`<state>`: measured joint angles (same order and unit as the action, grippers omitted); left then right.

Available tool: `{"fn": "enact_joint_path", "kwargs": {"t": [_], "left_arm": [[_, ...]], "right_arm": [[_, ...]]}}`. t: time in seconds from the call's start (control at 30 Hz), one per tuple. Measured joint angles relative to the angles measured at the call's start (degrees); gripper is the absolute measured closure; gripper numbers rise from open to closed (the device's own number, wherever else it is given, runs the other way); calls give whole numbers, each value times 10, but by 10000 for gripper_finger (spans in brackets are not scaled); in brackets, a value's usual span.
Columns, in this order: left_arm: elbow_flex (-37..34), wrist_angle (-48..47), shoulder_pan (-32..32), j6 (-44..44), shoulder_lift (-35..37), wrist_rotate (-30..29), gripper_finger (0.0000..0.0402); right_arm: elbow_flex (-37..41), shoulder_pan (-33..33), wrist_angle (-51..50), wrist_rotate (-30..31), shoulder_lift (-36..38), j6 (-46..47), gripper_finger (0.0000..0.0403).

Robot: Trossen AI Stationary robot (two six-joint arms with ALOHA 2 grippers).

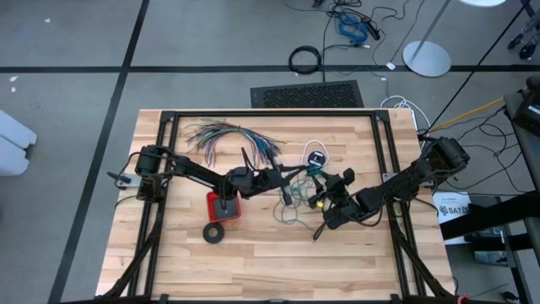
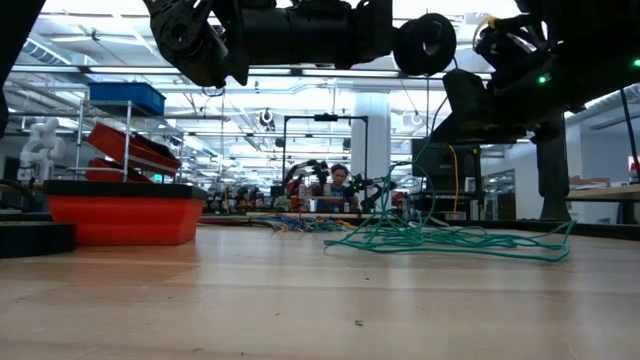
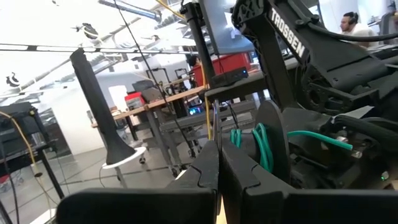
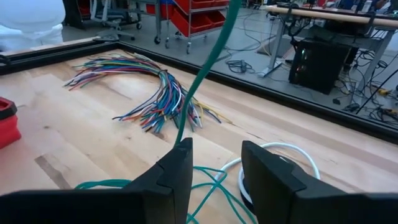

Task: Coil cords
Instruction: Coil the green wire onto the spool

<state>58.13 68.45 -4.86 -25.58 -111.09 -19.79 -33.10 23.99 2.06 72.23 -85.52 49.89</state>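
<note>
Right end effector (image 4: 211, 177): fingers spread, long thin teal-green wire (image 4: 205, 74) rising past one finger | left end effector (image 3: 219, 171): pressed together | wire: light, limp, springy tangle beneath both on desk (image 1: 253, 262) | grip: single strand, likely slippery

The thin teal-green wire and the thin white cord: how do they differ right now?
The thin teal-green wire lies in a loose tangle, one strand rising past the right gripper; the thin white cord lies flat in a small loop. The teal wire spreads wider across the wooden table than the white cord. Both are thin, but only the teal wire is tangled.
</note>
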Motion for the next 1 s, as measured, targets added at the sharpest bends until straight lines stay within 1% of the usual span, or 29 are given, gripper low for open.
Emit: {"fn": "enact_joint_path", "kwargs": {"t": [0.23,0.4,0.5,0.6,0.7,0.83,0.9,0.93,1.0], "left_arm": [[0,-9,0,0,0,1,401],[0,-33,1,5,0,1,401],[-5,-36,16,38,0,9,401],[-18,-35,43,87,0,28,401],[-43,1,80,145,0,84,401],[-79,94,126,200,0,168,401],[-87,144,148,219,0,240,401],[-89,164,158,231,0,281,401],[-88,195,175,262,0,354,401]], "right_arm": [[0,-4,4,-5,0,-17,277],[0,8,-26,-21,0,-34,277],[0,19,-68,-22,0,-8,277],[0,27,-130,-23,0,42,277],[0,37,-201,-33,3,106,277],[0,60,-295,-48,24,189,277],[0,76,-332,-45,41,221,277],[0,86,-352,-33,51,234,277],[0,106,-369,16,75,245,277]]}}
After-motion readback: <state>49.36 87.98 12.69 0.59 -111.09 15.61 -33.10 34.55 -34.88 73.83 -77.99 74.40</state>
